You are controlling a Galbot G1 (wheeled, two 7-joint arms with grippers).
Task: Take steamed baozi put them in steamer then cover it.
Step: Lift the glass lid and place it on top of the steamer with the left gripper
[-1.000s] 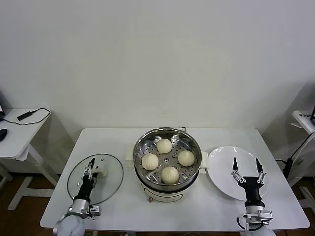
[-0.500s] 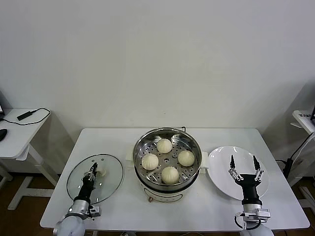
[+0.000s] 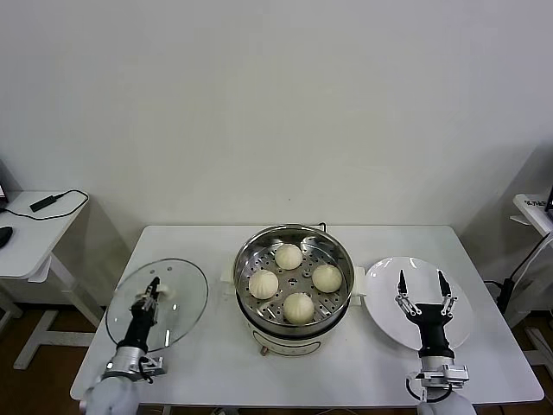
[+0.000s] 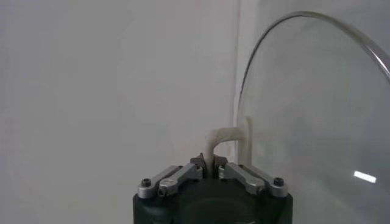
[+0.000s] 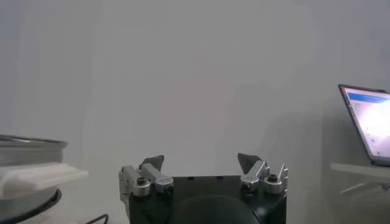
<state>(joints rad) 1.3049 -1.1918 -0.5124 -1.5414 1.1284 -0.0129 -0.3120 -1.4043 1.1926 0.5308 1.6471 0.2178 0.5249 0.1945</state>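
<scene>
Since all four steamed baozi (image 3: 293,280) already sit on the perforated tray inside the steamer (image 3: 294,285), what is left, as I judge it, is to bring the cover (image 3: 157,303) over the pot, and in the head view that cover lies to the left of the steamer, on the left part of the desk (image 3: 216,363), with the pot's open mouth to its right and a little farther off. The left claw (image 3: 149,294) is clenched on the cover's cream-white handle (image 3: 161,291) at the centre of the glass, so the left arm is plainly the nearer one; the move it faces should run rightward across the gap to the steamer rim. The right claw (image 3: 422,292) hangs released, prongs wide apart, over the white plate (image 3: 384,277) on the right side of the desk, holding nothing. In the left wrist view the left claw (image 4: 209,163) has its tips pinched together on the looped handle (image 4: 225,138), and the cover (image 4: 317,109) stands on edge before the camera, its metal rim curving away; whether it is clear of the desk I cannot tell. In the right wrist view the right claw (image 5: 201,164) shows both tips parted and nothing between them, with the steamer's rim and side handle (image 5: 30,170) off to one side.
</scene>
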